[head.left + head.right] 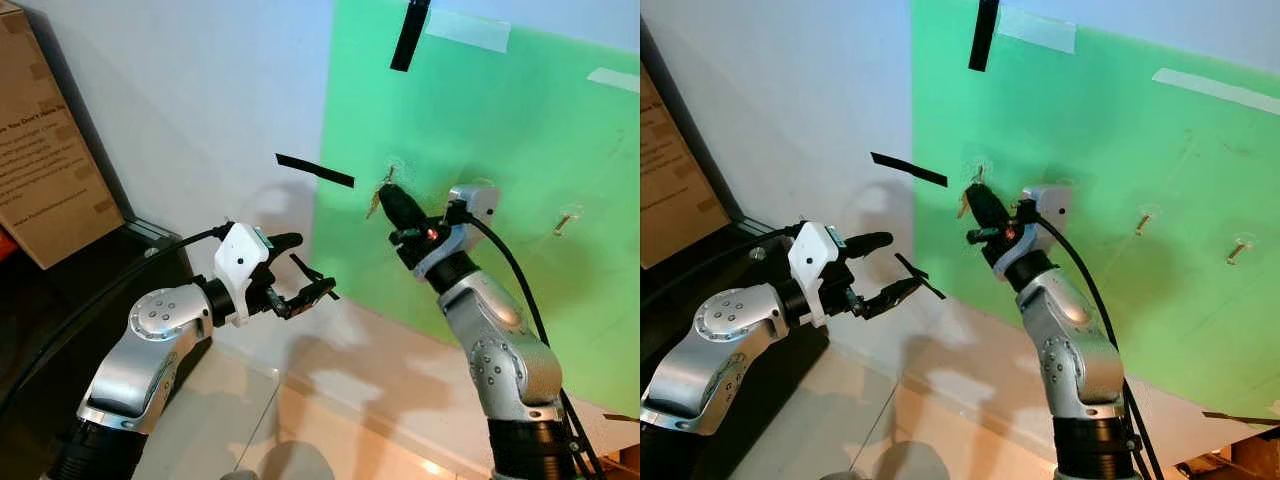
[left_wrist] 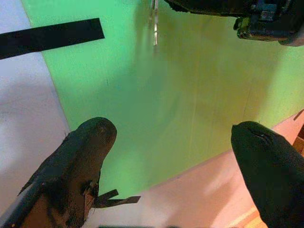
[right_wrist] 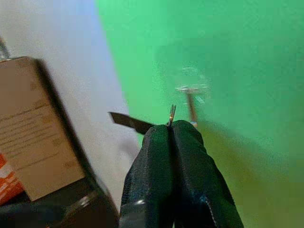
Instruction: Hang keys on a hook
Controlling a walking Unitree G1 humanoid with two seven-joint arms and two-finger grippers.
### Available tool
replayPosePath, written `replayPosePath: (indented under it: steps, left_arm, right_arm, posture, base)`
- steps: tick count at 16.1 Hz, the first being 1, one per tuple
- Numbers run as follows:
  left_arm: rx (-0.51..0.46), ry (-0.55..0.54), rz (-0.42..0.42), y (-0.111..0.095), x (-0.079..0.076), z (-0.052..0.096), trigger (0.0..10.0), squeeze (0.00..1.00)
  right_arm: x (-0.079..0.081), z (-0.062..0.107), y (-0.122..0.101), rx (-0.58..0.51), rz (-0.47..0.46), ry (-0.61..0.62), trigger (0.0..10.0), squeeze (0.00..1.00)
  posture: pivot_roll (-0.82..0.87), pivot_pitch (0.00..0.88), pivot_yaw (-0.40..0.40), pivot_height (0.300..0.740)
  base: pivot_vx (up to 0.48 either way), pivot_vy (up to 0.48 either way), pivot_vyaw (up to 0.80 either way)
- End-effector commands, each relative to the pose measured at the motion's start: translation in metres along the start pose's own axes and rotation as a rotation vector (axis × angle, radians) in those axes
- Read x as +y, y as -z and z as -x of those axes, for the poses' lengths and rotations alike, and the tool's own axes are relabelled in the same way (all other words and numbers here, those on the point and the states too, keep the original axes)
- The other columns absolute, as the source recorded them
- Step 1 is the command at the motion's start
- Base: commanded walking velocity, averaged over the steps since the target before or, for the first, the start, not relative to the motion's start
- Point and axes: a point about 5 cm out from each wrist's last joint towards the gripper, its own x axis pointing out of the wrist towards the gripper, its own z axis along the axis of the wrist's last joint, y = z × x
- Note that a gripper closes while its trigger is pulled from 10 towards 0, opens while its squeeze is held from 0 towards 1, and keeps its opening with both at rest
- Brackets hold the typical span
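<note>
Green sheeting covers the far wall to the right of bare white plaster, pinned with strips of black tape, and small metal hooks stand out of it. The right hand is raised against the sheet, its two black padded fingers pressed together on the keys; a thin metal edge pokes up from between the fingertips, and in the head views a brass-coloured piece hangs just beside them. The hook is a slim metal peg on a clear, glossy mount, sitting just beyond the fingertips and slightly to one side of the ring. This looks like the final approach: the ring is close to the peg but I cannot tell that it is over it yet. The next move seems to call for a fine sideways nudge and a small lift so the ring clears the tip, then a release. The left hand hovers lower and to the left, fingers well apart, holding nothing. A cardboard box leans at the far left.
</note>
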Motion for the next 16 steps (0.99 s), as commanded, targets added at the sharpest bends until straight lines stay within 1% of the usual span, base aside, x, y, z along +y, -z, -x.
replayPosePath:
  steps: [1, 4, 6, 9, 10, 12, 13, 14, 16]
  left_arm:
    - [0.001, 0.009, -0.003, -0.001, -0.001, 0.001, 10.0, 0.00]
    - [0.002, 0.013, -0.001, -0.001, -0.001, 0.000, 10.0, 0.00]
    - [0.002, 0.010, 0.000, -0.002, -0.001, 0.000, 10.0, 0.00]
    - [0.002, 0.009, 0.001, -0.002, -0.002, 0.000, 10.0, 0.00]
    - [0.001, 0.008, 0.002, -0.002, -0.001, 0.000, 10.0, 0.00]
    - [-0.001, 0.004, 0.002, -0.002, -0.001, 0.000, 10.0, 0.00]
    - [-0.002, 0.002, 0.003, -0.002, -0.001, 0.000, 10.0, 0.00]
    - [-0.008, -0.004, 0.006, -0.002, -0.001, 0.000, 10.0, 0.00]
    - [-0.027, -0.021, 0.019, -0.003, 0.000, 0.000, 10.0, 0.00]
  right_arm:
    - [-0.007, -0.001, -0.003, -0.010, 0.000, 0.048, 10.0, 0.00]
    - [-0.014, -0.003, 0.005, 0.047, -0.002, 0.098, 10.0, 0.00]
    - [-0.018, -0.002, 0.012, 0.085, -0.030, 0.141, 10.0, 0.00]
    - [-0.024, 0.000, 0.016, 0.103, -0.071, 0.179, 10.0, 0.00]
    - [-0.025, 0.000, 0.018, 0.118, -0.074, 0.184, 10.0, 0.00]
    - [-0.027, 0.002, 0.019, 0.128, -0.049, 0.183, 10.0, 0.00]
    - [-0.026, 0.004, 0.019, 0.129, -0.042, 0.175, 10.0, 0.44]
    - [-0.027, 0.005, 0.019, 0.132, -0.034, 0.174, 10.0, 1.00]
    - [-0.027, 0.011, 0.018, 0.126, -0.020, 0.168, 10.0, 1.00]
  posture:
    - [0.02, 0.000, -0.052, 0.740]
    - [0.02, 0.000, -0.055, 0.740]
    - [0.02, 0.000, -0.055, 0.740]
    - [0.02, 0.000, -0.057, 0.740]
    - [0.02, 0.000, -0.057, 0.740]
    - [0.02, 0.000, -0.057, 0.740]
    - [0.02, 0.000, -0.057, 0.740]
    - [0.02, 0.000, -0.056, 0.740]
    - [0.02, 0.000, -0.056, 0.740]
  base:
    - [0.000, 0.000, 0.00]
    - [0.000, 0.000, 0.00]
    - [0.000, 0.000, 0.00]
    - [0.000, 0.000, 0.00]
    - [0.000, 0.000, 0.00]
    - [0.000, 0.000, 0.00]
    - [0.000, 0.000, 0.00]
    - [0.000, 0.000, 0.00]
    - [0.000, 0.000, 0.00]
